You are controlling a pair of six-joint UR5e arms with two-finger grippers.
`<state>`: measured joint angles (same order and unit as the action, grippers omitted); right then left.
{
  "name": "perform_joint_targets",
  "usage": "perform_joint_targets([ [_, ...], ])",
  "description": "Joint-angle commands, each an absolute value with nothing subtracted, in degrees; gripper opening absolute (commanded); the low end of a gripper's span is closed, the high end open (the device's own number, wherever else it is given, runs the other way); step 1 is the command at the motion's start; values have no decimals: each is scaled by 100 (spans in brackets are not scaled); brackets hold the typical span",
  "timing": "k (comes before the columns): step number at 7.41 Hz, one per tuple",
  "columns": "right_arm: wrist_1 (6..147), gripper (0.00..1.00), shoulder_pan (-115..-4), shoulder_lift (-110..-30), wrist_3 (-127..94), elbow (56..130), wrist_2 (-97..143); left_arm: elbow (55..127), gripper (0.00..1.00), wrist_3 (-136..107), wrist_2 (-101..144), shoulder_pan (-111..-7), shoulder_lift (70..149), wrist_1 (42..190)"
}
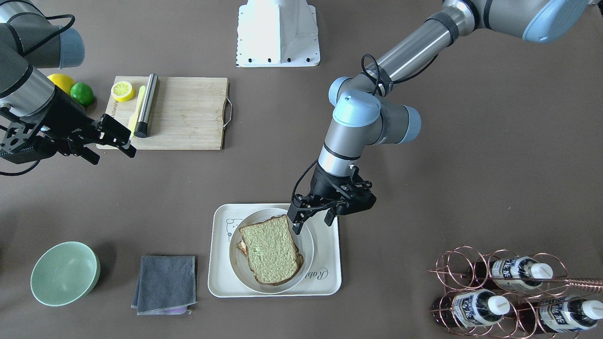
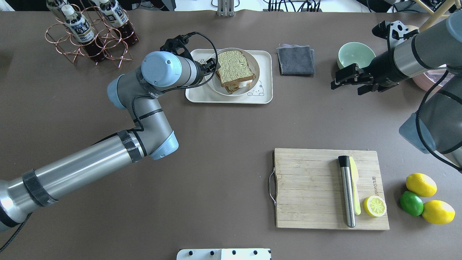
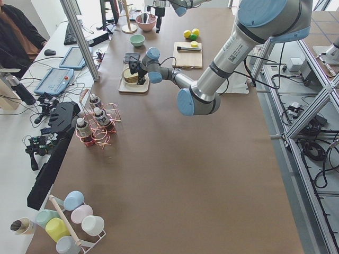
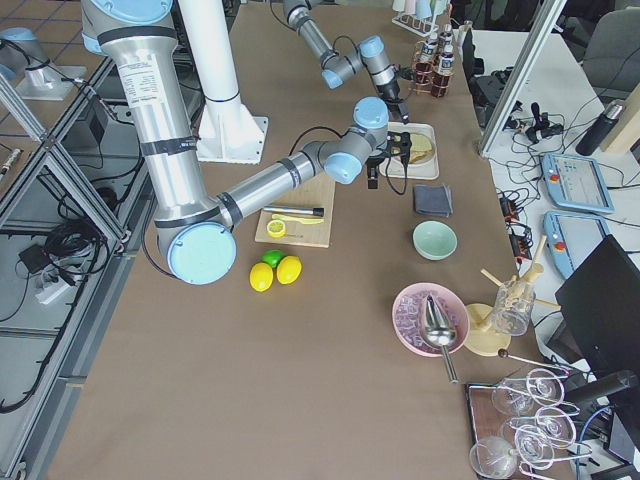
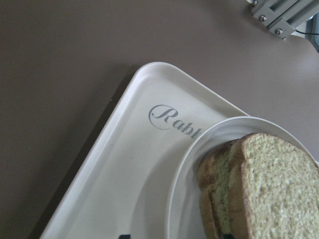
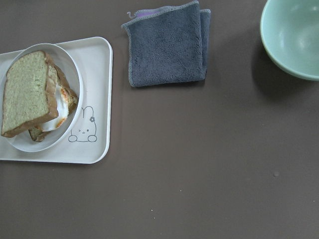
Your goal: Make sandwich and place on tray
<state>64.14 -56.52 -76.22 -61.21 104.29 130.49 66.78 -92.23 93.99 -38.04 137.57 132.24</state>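
Sandwich (image 1: 269,249) lies on round white plate (image 1: 308,245); plate sits on tray (image 1: 221,278). Egg white shows between the slices at one edge. Left gripper (image 1: 312,225) is low at plate rim, just beside sandwich, fingers apart, gripping nothing. Right gripper (image 1: 113,155) hangs near cutting board (image 1: 188,113), well apart from tray, fingers apart, empty

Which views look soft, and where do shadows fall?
Left wrist view: the pale green bread slice looks slightly soft; the cream-white rectangular tray throws a dark shadow leftward. Right wrist view: sharp; the mint-green bowl shadows the brown table on its left.
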Motion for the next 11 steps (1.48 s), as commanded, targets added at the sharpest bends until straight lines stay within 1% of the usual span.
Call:
perform_joint_targets([
  [1,6259,100,-5792,-7638,-5794,10407,13000,7547,97,-8110,9563,-4104,13134,13201],
  [2,6240,100,-5853,-7638,-5766,10424,12921,8063,97,-7912,9519,-4113,12818,13201],
  [3,6249,100,-5923,-7629,-5748,10406,12563,8477,97,-7667,9553,-4427,12527,13175],
  [4,6258,100,-5933,-7664,-5757,10389,12168,8647,97,-7011,9728,-4630,12324,13175],
  [6,6310,100,-5985,-7752,-5757,10319,12111,9042,97,-6891,10027,-5060,11903,13184],
  [8,6337,100,-6038,-7953,-5696,10301,12312,9114,97,-6873,10639,-5586,11708,13184],
  [9,6363,100,-6230,-8146,-4991,10292,12583,9088,97,-6838,11470,-6025,11490,13184],
  [10,6737,100,-6640,-8365,-3861,10283,12951,9079,97,-6055,12314,-6517,11209,13184],
  [11,7263,100,-7001,-8524,-2945,10353,13007,9097,97,-5081,12827,-6869,10771,13184],
])
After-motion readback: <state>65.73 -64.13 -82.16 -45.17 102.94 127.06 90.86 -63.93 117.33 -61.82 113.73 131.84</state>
